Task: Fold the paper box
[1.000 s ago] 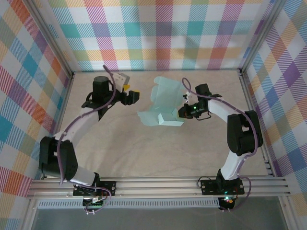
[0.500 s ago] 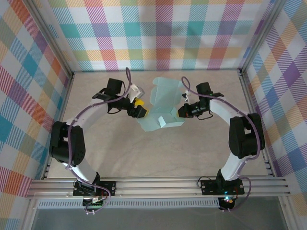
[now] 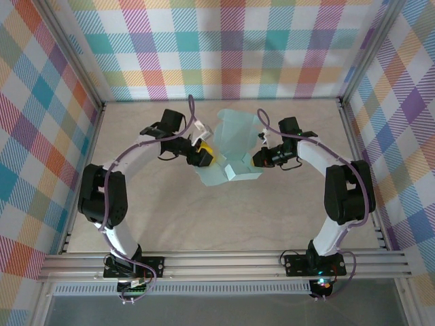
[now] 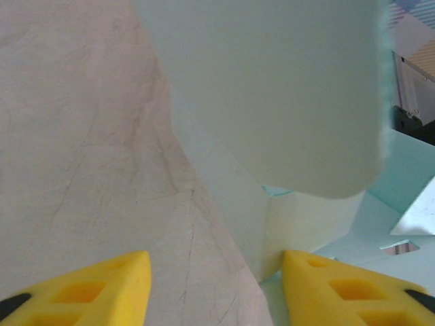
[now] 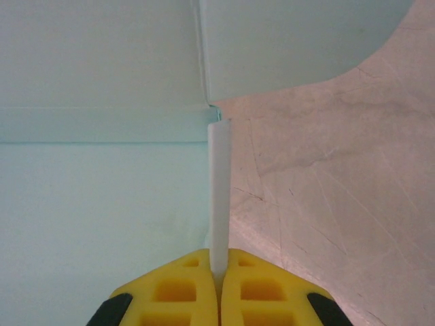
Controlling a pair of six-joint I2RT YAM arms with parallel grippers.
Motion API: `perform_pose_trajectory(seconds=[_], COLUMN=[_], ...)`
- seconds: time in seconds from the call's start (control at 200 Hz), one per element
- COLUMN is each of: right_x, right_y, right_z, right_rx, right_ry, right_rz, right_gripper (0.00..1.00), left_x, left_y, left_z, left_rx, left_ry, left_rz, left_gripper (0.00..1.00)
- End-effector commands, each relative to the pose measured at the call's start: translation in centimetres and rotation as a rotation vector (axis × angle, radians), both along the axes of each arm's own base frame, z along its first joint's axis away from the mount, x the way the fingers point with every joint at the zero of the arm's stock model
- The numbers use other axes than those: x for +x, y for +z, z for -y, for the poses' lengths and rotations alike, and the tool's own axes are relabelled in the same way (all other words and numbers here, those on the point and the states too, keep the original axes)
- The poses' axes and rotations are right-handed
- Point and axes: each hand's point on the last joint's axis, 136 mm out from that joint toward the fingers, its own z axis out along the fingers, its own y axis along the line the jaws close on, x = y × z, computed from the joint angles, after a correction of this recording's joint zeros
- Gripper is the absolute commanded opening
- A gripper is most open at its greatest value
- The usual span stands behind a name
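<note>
The paper box [image 3: 234,146] is pale mint card, partly folded, lying mid-table toward the back with one panel raised. My right gripper [image 3: 260,159] is at its right edge. In the right wrist view that gripper [image 5: 219,272] is shut on a thin upright flap [image 5: 219,190] of the box. My left gripper [image 3: 206,157] is at the box's left edge. In the left wrist view its yellow fingers [image 4: 102,288] stand apart, a folded corner of the paper box [image 4: 292,224] sits between them, close against the right finger, and a big rounded flap [image 4: 285,88] hangs overhead.
The beige tabletop [image 3: 204,217] is fenced by plaid walls [image 3: 224,54] on three sides. An aluminium rail [image 3: 224,261] runs along the near edge by the arm bases. Metal frame posts [image 3: 360,156] line the right side.
The left arm swung right from the back left until its gripper reached the box's left edge, and its jaws narrowed. The box's raised panel stayed about as it was. The right gripper kept its grip.
</note>
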Motion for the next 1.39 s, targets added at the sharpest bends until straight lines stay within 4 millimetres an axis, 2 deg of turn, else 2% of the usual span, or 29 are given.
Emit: perform_pose_trajectory(seconds=[0.0,0.1,0.245,0.33,0.41,0.46,0.71,0.865,1.05,1.12,1.19,1.23,1.295,1.315,1.34,1.39], right_x=[-0.6,-0.6,-0.6,-0.4,-0.2,-0.1,0.2,0.1,0.0,0.0,0.1,0.3,0.7,0.9,1.1,1.8], right_y=[2.1,2.0,1.8,1.6,1.3,1.2,0.6,0.9,1.1,1.0,0.9,0.9,0.8,0.8,0.8,0.6], right_z=[-0.9,-1.0,-1.0,-0.8,-0.5,-0.3,-0.2,-0.5,-0.3,-0.3,-0.2,-0.1,0.4,0.6,0.8,1.7], right_rx=[0.045,0.045,0.035,0.016,-0.01,-0.02,-0.031,-0.014,-0.022,-0.025,-0.03,-0.041,-0.07,-0.085,-0.099,-0.148], right_ry=[0.048,0.048,0.047,0.038,0.023,0.015,-0.001,0.005,0.005,0.003,-0.002,-0.01,-0.028,-0.038,-0.05,-0.089], right_rz=[0.04,0.037,0.032,0.035,0.035,0.038,0.022,0.022,0.028,0.026,0.027,0.035,0.055,0.063,0.077,0.116], right_gripper=[0.0,0.0,0.0,0.0,0.0,0.0,0.0,0.0,0.0,0.0,0.0,0.0,0.0,0.0,0.0,0.0], left_x=[-0.4,-0.2,0.0,0.0,-0.1,-0.2,-0.6,-0.2,0.3,0.3,0.3,0.3,0.4,0.6,0.7,0.9], left_y=[0.2,0.0,0.0,0.1,0.2,0.4,0.8,0.2,-0.6,-1.0,-1.1,-1.1,-1.0,-1.0,-0.7,-0.2], left_z=[0.9,1.1,1.2,1.2,1.2,1.3,1.6,1.6,2.3,2.5,2.6,2.5,2.4,2.4,2.3,2.2], left_rx=[-0.006,-0.006,-0.003,-0.003,-0.007,-0.018,-0.044,-0.034,-0.008,0.014,0.019,0.019,0.022,0.021,0.019,0.009], left_ry=[-0.034,-0.026,-0.016,-0.013,-0.01,-0.013,-0.032,-0.02,-0.011,-0.005,-0.002,0.0,0.016,0.024,0.036,0.054], left_rz=[-0.011,-0.018,-0.018,-0.013,-0.01,-0.006,-0.016,-0.027,-0.036,-0.029,-0.031,-0.029,-0.016,-0.009,0.002,0.028], left_gripper=[0.49,0.41,0.19,0.21,0.38,0.44,0.46,0.44,0.32,0.21,0.2,0.22,0.33,0.4,0.44,0.56])
